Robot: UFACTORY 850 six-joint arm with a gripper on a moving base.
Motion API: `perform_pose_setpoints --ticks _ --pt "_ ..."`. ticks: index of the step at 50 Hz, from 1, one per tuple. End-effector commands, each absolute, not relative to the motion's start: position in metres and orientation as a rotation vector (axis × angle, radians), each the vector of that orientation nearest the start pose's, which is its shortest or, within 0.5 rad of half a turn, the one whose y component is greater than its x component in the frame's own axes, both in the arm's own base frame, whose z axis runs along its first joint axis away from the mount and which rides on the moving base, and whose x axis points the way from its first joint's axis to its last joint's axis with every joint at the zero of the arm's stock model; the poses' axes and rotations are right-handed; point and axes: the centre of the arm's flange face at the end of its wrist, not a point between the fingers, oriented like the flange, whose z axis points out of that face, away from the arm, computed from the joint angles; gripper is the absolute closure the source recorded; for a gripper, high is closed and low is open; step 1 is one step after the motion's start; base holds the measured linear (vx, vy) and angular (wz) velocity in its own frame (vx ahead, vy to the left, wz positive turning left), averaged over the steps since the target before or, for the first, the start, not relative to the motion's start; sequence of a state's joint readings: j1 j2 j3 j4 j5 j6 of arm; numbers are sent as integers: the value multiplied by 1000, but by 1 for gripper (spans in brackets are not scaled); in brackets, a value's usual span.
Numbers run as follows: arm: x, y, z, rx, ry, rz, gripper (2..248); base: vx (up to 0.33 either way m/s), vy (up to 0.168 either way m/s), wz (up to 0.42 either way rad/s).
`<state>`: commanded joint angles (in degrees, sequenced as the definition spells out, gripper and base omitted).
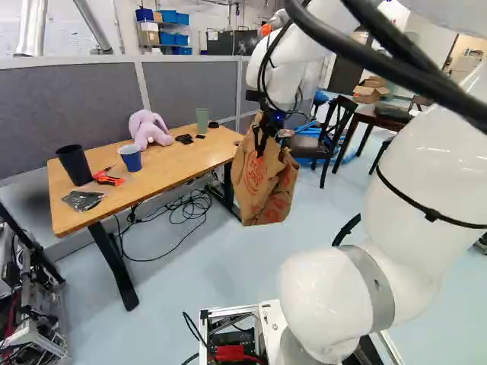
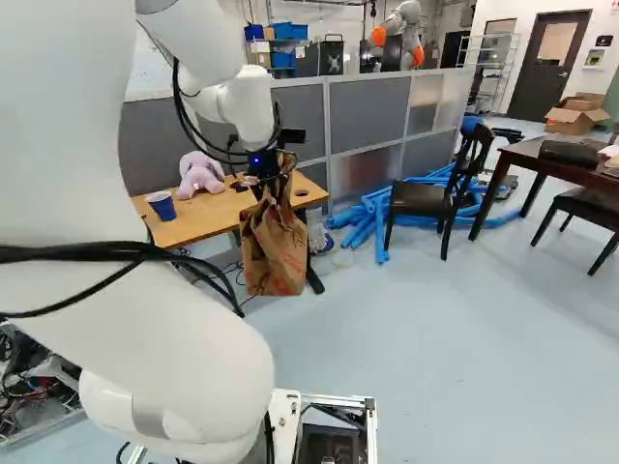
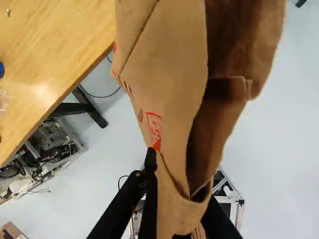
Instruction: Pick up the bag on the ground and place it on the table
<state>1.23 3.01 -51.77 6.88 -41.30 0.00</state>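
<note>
My gripper [image 1: 261, 143] is closed on the top of the brown paper bag [image 1: 262, 190], which hangs from it at the end of the table [image 1: 179, 161]; I can't tell whether they touch. On the tabletop I see a pink plush toy [image 1: 150, 131], a green cup [image 1: 202, 120], a blue cup [image 1: 130, 158] and, farther along, a black cup [image 1: 74, 166]
</note>
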Motion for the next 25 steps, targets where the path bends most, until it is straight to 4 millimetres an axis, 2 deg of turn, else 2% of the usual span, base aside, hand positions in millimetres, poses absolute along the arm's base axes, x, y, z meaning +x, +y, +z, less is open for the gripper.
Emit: perform_pose_setpoints --ticks 25 --pt "424 16 578 -3007 85 -475 232 0 0 0"
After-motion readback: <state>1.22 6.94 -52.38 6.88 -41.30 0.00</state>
